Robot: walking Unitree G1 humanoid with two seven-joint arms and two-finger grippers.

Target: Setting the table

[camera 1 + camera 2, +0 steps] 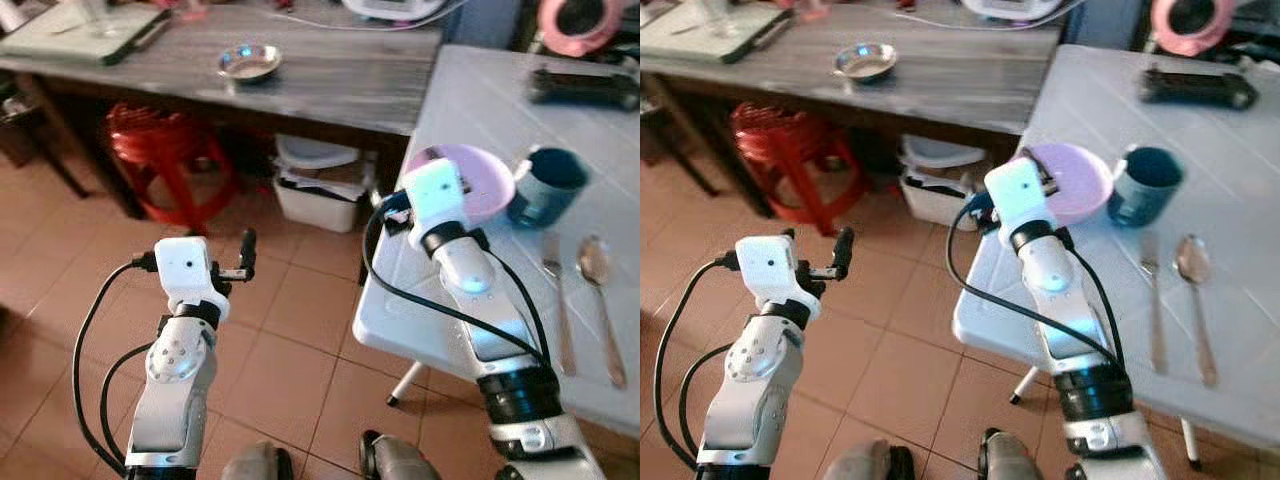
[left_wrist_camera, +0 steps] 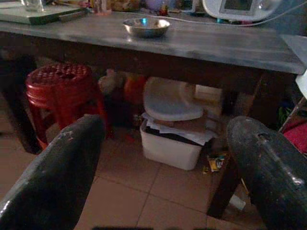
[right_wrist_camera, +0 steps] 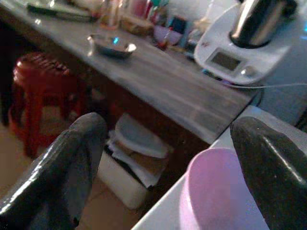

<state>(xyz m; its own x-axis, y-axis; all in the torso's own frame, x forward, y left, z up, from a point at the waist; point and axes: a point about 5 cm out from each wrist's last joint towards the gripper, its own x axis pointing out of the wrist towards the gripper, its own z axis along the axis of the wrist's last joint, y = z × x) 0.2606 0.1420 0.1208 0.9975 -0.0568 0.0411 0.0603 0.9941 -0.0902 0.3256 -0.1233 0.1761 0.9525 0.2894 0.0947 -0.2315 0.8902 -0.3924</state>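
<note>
Near the white table's (image 1: pixel 450 110) front-left corner sits the pink bowl (image 1: pixel 478 180), and the right gripper (image 3: pixel 168 158) is raised just short of it, above the corner. The right wrist view shows its two black fingers (image 3: pixel 62 167) spread wide, with the bowl's rim between them and nothing held. Beside the bowl, farther from the corner, stands a dark teal mug (image 1: pixel 547 185), close to the bowl; contact cannot be told. Nearer the robot than the mug lie a fork (image 1: pixel 558 300) and a spoon (image 1: pixel 600 300), side by side and apart, their heads toward the mug and their handles toward the robot. At the white table's far edge lies a dark flat object (image 1: pixel 585 85), too blurred to identify.

Left of the white table, the left gripper (image 1: pixel 243 262) hangs over the tiled floor (image 1: pixel 290 330), well apart from the bowl. Its fingers (image 2: pixel 57 177) are spread too, holding nothing.

Beyond the floor, and meeting the white table's far-left side, runs a grey counter (image 1: pixel 330 80). On it rests a small metal dish (image 1: pixel 249 62), with a tray (image 1: pixel 85 30) at the counter's left end and a white appliance (image 3: pixel 244 43) at the end nearest the white table. Under the counter stand a red stool (image 1: pixel 165 160) and, closer to the white table, a white bin (image 1: pixel 322 190) with its lid ajar.
</note>
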